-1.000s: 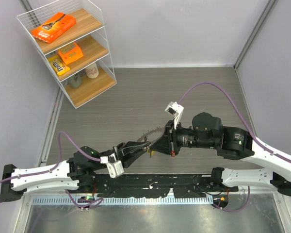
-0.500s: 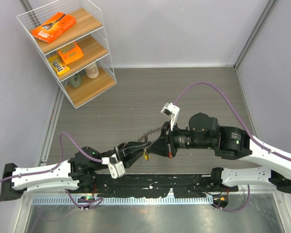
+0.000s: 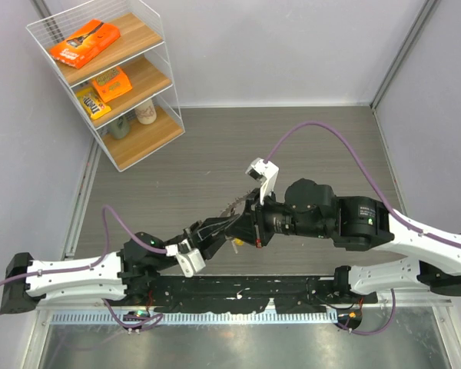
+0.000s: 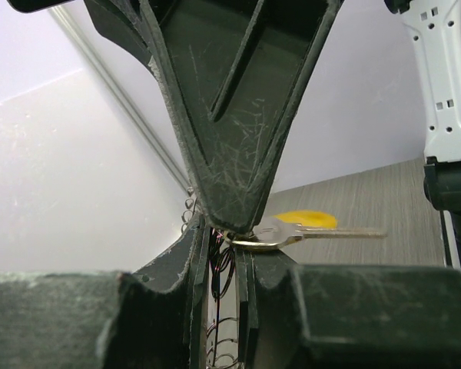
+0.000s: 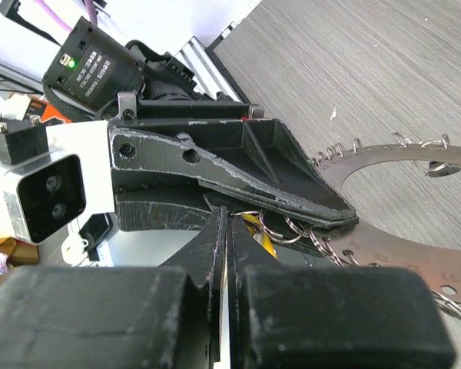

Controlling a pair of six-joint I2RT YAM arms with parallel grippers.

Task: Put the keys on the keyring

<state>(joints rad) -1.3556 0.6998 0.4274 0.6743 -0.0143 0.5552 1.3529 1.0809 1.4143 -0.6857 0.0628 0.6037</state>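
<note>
The keyring is a flat silvery loop with small wire rings strung along its edge; part of it shows in the top view. My left gripper is shut on thin wire rings of the keyring, and its fingers reach over the loop. A key with a yellow patch on it sticks out sideways from the tip of my right gripper. The right gripper is shut on that key, whose yellow shows just behind the jaws. Both grippers meet tip to tip. A plain silvery key also shows beside the yellow one.
A wire shelf rack with snack packs and bottles stands at the back left corner. A black rail runs along the near edge between the arm bases. A purple cable arcs over the right arm.
The right arm has moved left and closer to the left gripper, carrying the key with it. The left arm has edged slightly right. Both grips are unchanged.
</note>
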